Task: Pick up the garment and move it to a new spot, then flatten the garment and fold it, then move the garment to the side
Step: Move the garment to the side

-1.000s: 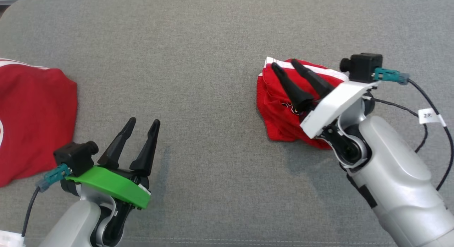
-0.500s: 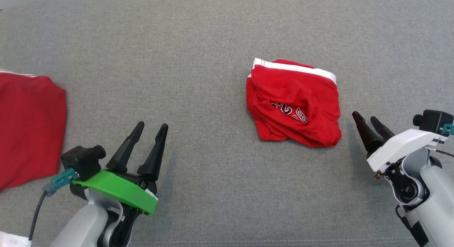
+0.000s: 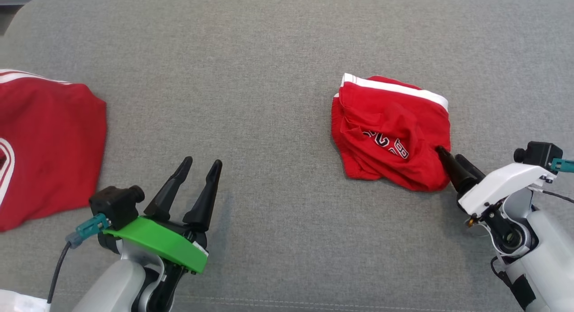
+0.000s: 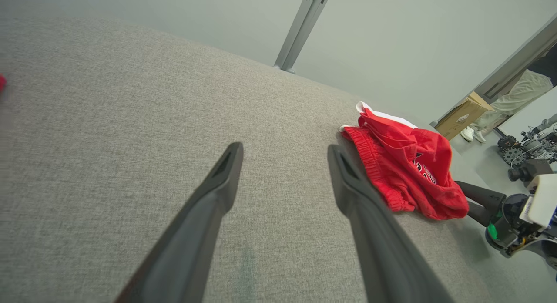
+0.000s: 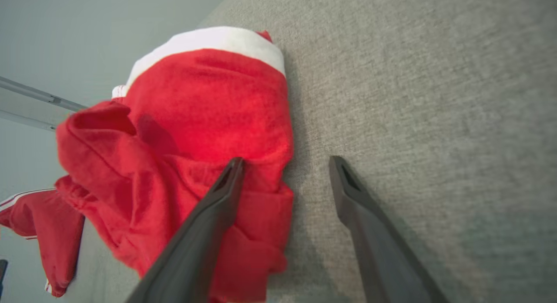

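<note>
The garment (image 3: 390, 132) is a crumpled red piece with a white band and dark lettering, lying right of centre on the grey fabric surface (image 3: 269, 101). My right gripper (image 3: 450, 153) stands open at its near right corner. In the right wrist view (image 5: 287, 161) one finger lies over the garment's (image 5: 196, 102) edge and the other over bare fabric. My left gripper (image 3: 202, 162) is open and holds nothing, low at the left and well apart from the garment. In the left wrist view (image 4: 285, 149) the garment (image 4: 404, 168) lies to the right of its fingers.
A second red garment (image 3: 45, 146) with white stripes lies spread at the left edge. A seam runs along the surface's near edge. Beyond the far edge stand a metal post (image 4: 302, 28), a cardboard box (image 4: 463, 116) and a person's legs (image 4: 509, 102).
My right gripper, over the garment a second ago, drew back toward me and now sits at its near right corner. The head camera shifted. The left gripper kept its place.
</note>
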Motion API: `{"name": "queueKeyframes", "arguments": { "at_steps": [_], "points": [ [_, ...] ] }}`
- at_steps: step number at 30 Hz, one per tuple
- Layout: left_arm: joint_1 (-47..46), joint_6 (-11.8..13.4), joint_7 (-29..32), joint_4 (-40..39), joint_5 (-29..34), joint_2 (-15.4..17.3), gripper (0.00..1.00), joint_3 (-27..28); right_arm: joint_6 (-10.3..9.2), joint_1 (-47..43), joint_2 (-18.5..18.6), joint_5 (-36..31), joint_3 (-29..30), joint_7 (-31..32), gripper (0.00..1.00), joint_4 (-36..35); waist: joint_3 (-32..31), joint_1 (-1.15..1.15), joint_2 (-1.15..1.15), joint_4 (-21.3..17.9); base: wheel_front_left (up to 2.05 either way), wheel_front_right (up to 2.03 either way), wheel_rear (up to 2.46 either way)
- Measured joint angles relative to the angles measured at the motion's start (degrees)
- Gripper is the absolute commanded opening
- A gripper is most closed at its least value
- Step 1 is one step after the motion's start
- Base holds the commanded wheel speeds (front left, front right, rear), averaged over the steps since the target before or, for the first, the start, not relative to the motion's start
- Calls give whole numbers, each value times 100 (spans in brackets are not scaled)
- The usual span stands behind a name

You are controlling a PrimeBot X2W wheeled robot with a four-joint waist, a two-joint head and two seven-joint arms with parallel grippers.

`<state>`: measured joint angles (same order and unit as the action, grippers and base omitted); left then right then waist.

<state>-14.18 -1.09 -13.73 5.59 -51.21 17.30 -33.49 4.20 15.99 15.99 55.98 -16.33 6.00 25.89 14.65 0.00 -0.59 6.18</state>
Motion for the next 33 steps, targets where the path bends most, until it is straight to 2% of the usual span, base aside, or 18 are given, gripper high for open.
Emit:
{"name": "queueKeyframes", "arguments": {
  "at_steps": [4,5,6,11,16,25,28,29,33],
  "points": [
    [-5,-24,0,35,0,-18,100,-3,23,194,-121,126,63,81,100,134,2,0,0,132,0,0,0],
    [-10,-30,0,45,0,-20,100,-4,34,245,-162,168,68,102,69,156,3,0,0,164,0,0,0],
    [-16,-47,0,62,0,-21,100,-5,36,285,-193,211,68,122,0,168,4,0,0,194,0,0,0],
    [-22,-47,-1,127,-1,-30,100,40,135,510,-148,254,-46,226,0,60,-33,0,0,303,0,0,0],
    [-20,-47,-3,156,-1,-40,100,130,234,871,2,55,-304,398,0,-369,-133,0,0,309,0,0,0],
    [-19,-47,-5,75,-2,-111,100,153,226,950,413,58,-356,987,0,-443,-71,0,0,290,0,0,0],
    [-25,-47,1,-56,-2,-93,100,131,-87,1067,790,60,-118,1263,0,-249,78,0,0,287,0,0,0],
    [-25,-47,1,-56,-2,-93,100,131,-87,1067,790,60,-118,1263,0,-249,78,0,0,287,0,0,0],
    [-169,-47,8,-151,1,-16,100,131,-405,1333,1329,36,213,1480,0,-119,280,0,0,311,0,0,0]
  ]
}}
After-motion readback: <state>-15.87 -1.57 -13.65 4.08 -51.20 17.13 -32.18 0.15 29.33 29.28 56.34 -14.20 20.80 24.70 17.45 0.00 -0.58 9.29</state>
